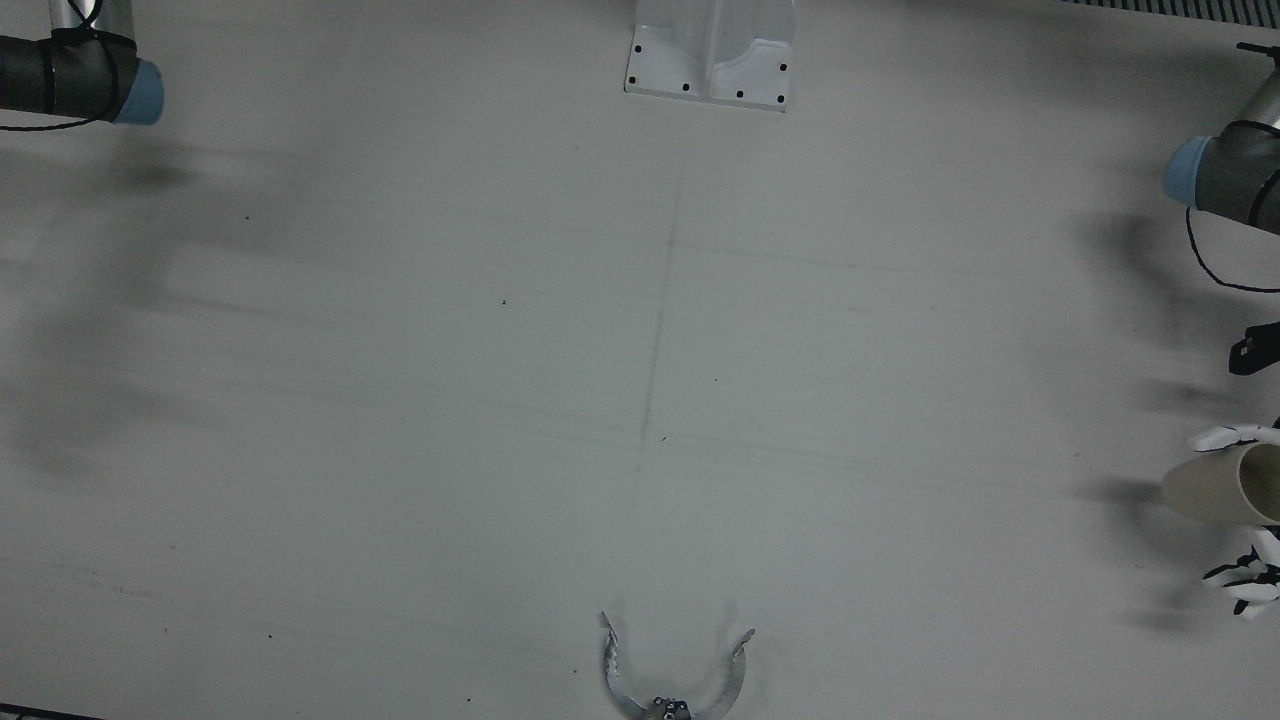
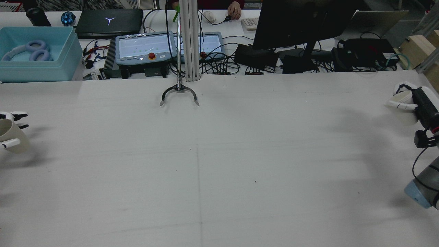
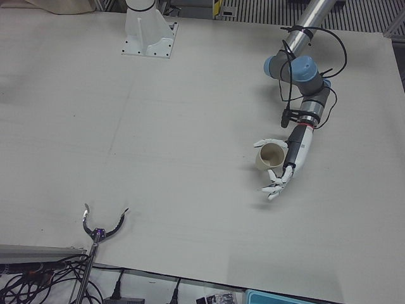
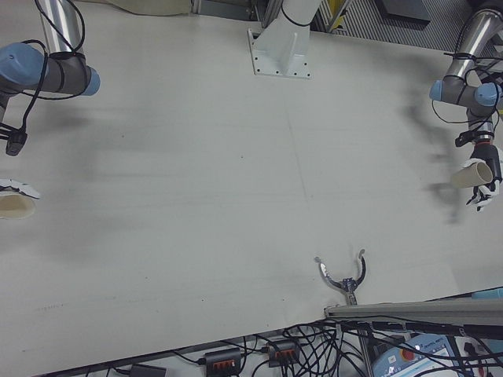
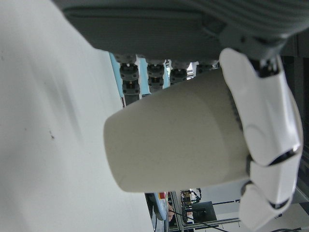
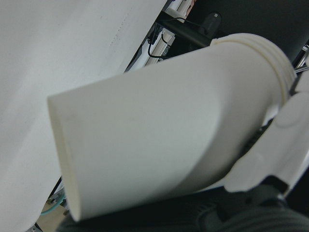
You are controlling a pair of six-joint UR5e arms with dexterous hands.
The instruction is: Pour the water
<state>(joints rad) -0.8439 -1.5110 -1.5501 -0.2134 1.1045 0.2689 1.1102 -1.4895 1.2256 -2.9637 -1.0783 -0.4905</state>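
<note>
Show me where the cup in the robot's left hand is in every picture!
Front view: right edge, cup.
Rear view: left edge.
Left-front view: right of middle, in the left robot hand.
Right-front view: right edge.
Left hand view: fills the middle.
Right hand view: not in it.
Shared landmark: metal claw.

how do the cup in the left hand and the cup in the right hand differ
The left hand's cup is beige; the right hand's cup looks whiter. The right hand's cup has a ridged band near its rim, while none shows on the left hand's cup. Both are plain tapered cups, each gripped by its hand, left hand and right hand, at opposite table edges.
</note>
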